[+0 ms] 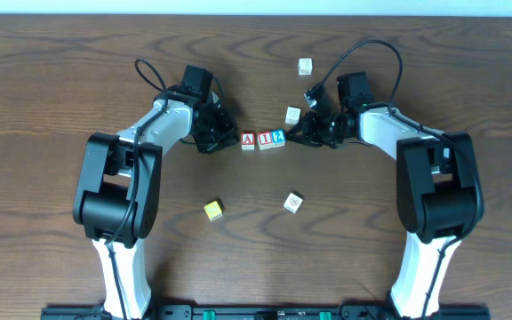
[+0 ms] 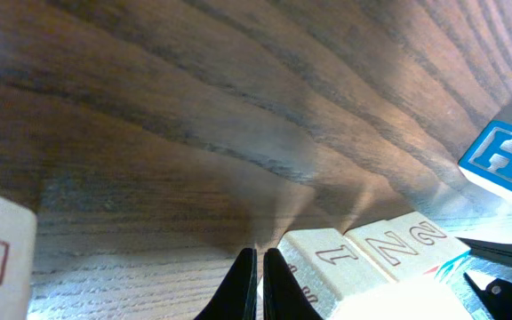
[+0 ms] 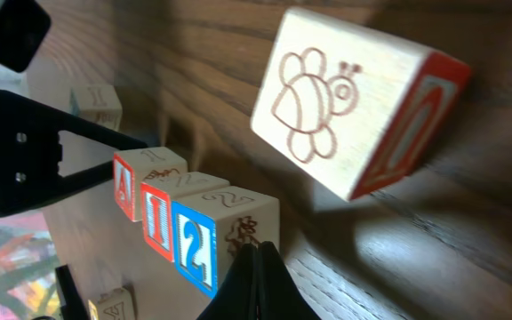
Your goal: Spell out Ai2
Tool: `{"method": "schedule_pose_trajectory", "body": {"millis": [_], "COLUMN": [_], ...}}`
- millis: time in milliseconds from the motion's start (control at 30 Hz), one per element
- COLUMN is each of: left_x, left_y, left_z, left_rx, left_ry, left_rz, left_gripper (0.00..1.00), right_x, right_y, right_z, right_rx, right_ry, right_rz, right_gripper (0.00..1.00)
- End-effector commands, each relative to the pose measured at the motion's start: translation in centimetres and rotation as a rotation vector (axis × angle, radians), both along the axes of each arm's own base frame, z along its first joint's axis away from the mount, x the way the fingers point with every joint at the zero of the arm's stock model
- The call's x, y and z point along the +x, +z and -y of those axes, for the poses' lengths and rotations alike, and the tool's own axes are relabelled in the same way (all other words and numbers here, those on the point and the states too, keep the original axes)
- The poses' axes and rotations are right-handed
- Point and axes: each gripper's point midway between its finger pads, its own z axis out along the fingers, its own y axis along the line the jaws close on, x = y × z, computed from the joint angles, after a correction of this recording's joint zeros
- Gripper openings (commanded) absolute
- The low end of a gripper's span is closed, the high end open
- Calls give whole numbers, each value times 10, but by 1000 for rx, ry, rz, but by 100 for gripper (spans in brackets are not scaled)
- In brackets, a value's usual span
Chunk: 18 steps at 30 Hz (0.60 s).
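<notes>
- The A block (image 1: 248, 140), the I block (image 1: 263, 140) and the 2 block (image 1: 277, 137) stand side by side in a close row near the middle of the wooden surface (image 1: 52, 80). From overhead they read A, I, 2.
- The left end effector (image 1: 230, 140) sits low just beside the A end of the row. In its wrist view the fingers are pressed together with nothing between them, and the row lies just to the right of the tips. Whether the tips touch the block cannot be told.
- The right end effector (image 1: 292, 137) sits just beside the 2 block at the opposite end. Its fingers also meet at the tips and grip nothing.
- A bee block (image 3: 349, 111) lies on the surface near the 2 block, apart from the row.
- A yellow block (image 1: 213, 210) lies well apart, towards the arm bases.
</notes>
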Motion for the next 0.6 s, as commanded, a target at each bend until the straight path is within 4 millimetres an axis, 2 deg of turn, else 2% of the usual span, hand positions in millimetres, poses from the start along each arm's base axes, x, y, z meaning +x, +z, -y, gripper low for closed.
{"method": "schedule_pose_trajectory", "body": {"millis": [0,567], "left_x": [-3,-1], "left_y": [-7,-3], "left_z": [-1,10], "left_rx": [-4,-37], "left_ry": [14,-8], "left_rz": [-27,-4], "left_gripper": [6,6], "right_x": [-1,-1], "right_y": [-2,-2], "right_z": [0,0], "right_rx": [-6,-5], "right_ry": [-3,-7], "right_rz": [-8,-12], "right_gripper": [1,1]}}
